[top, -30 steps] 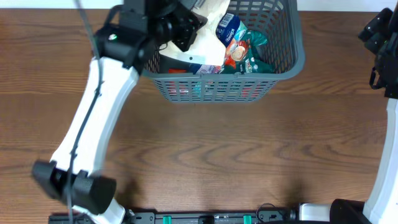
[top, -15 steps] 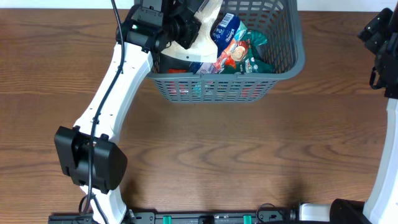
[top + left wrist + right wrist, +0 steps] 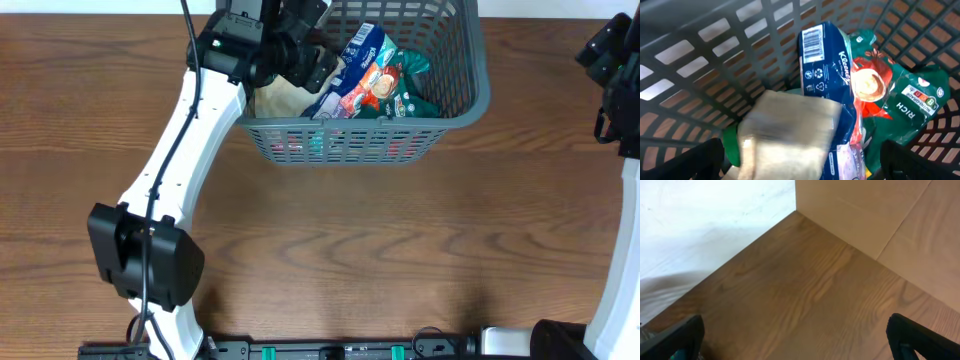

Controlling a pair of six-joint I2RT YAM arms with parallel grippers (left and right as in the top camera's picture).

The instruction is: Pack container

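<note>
The container (image 3: 345, 140), a dark grey slotted basket, stands at the table's back middle. Inside lie a blue tissue pack (image 3: 350, 58), a green and red snack bag (image 3: 398, 85) and a beige packet (image 3: 280, 97). My left gripper (image 3: 305, 45) hangs open over the basket's left part. In the left wrist view its black fingers (image 3: 702, 157) stand wide apart around the blurred beige packet (image 3: 790, 132), not gripping it, with the tissue pack (image 3: 822, 60), the snack bag (image 3: 905, 97) and the basket wall (image 3: 715, 50) beyond. My right gripper (image 3: 797, 340) is open and empty over bare wood.
The right arm (image 3: 610, 60) stays at the table's far right edge. The right wrist view shows a light wooden panel (image 3: 865, 215) and a white wall (image 3: 705, 215) beyond the table's corner. Brown wooden tabletop (image 3: 380, 240) spreads in front of the basket.
My left gripper has opened and let go of the beige packet, which has dropped into the basket's left side. The right arm has not moved.
</note>
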